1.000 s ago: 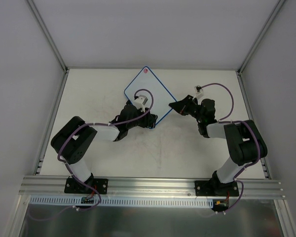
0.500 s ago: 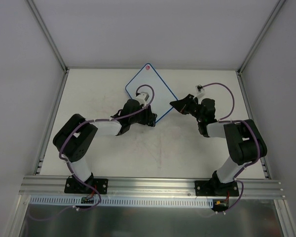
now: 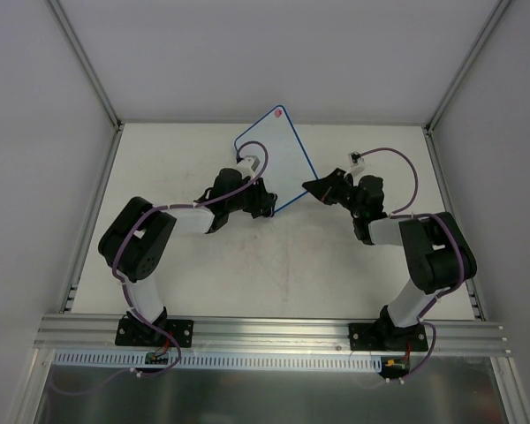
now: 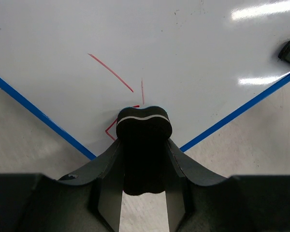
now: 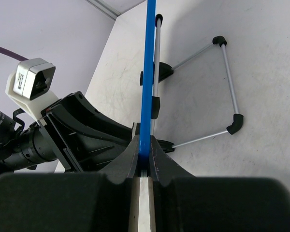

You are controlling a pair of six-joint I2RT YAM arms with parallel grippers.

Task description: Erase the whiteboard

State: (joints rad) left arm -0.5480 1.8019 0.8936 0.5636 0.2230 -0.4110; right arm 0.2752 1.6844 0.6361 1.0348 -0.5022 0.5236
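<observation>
The left gripper [image 4: 144, 145] is pinched tight on a black eraser [image 4: 144, 124]. The eraser's front end meets the whiteboard [image 4: 193, 43] just ahead of the fingers, near the board's lower corner. Red strokes [image 4: 112, 72] lie directly in front and slightly to the left: a long slanted line, a short upright one, and an angled mark partly under the eraser's left side. To wipe well, the pad should sit flat on the surface and sweep forward and left across those lines, in overlapping passes with modest pressure.

The right gripper [image 5: 145, 147] is clamped on the board's blue edge, with the board apparently tilted up off the table [image 5: 261, 125] and a wire stand [image 5: 229, 82] just behind it. That hold probably braces the board against the wiping push, though I cannot judge its firmness here. Pressing too hard could twist the board in that narrow pinch.
</observation>
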